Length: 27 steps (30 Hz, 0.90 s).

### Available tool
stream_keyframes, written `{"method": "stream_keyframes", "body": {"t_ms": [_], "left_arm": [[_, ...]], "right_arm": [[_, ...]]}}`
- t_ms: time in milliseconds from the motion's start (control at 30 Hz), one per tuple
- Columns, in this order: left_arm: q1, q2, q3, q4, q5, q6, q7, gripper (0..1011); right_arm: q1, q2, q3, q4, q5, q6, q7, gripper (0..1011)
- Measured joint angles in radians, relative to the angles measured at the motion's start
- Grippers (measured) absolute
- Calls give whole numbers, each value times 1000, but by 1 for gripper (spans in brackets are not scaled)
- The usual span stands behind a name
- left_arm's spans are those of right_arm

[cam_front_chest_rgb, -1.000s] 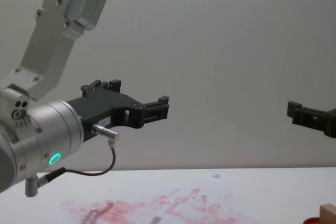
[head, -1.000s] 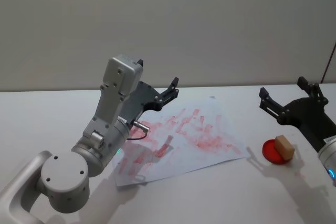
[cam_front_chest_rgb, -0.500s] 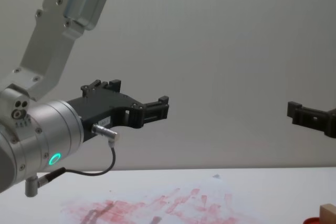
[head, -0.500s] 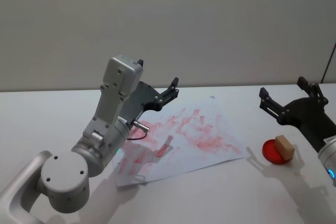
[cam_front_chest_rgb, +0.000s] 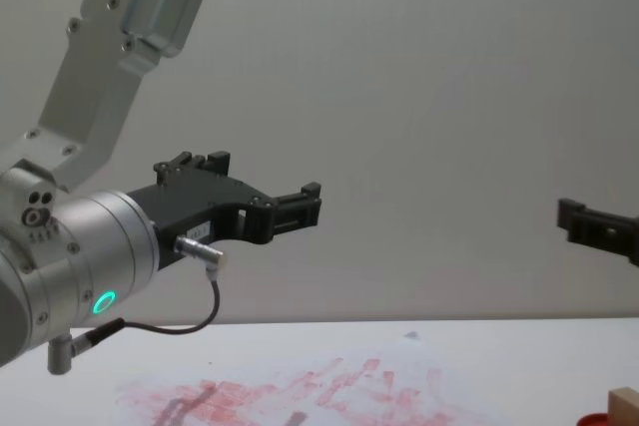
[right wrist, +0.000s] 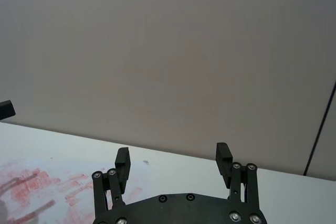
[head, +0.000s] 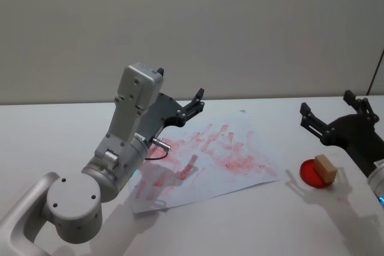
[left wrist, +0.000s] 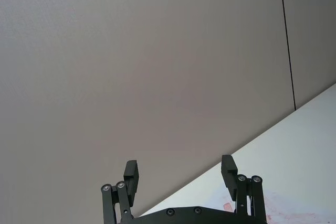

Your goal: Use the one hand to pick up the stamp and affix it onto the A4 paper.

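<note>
The stamp, a small tan wooden block, rests on a low red ink pad at the table's right; its top corner also shows in the chest view. My right gripper hangs open in the air above and just behind it, nothing between its fingers. The A4 paper, white with red smears, lies mid-table. My left gripper is raised over the paper's far left part, open and empty.
The white tabletop spreads left and in front of the paper. A plain grey wall closes the back. My left arm's big silver joints stand over the table's near left.
My right gripper has shifted slightly to the right. The left arm, the stamp and the paper have not moved.
</note>
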Motion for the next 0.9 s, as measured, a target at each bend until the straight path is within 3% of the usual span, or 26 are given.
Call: {"method": "stream_keyframes", "body": {"t_ms": [433, 667, 900], "left_arm": [[0, 0, 0, 0, 0, 0, 0, 1001], [0, 0, 0, 0, 0, 0, 0, 1001], [0, 0, 0, 0, 0, 0, 0, 1001]], "right_arm": [[-153, 94, 55, -66, 90, 1, -77, 1001], [-199, 120, 71, -76, 126, 37, -93, 1001], [-202, 122, 73, -70, 132, 77, -87, 1001]]}}
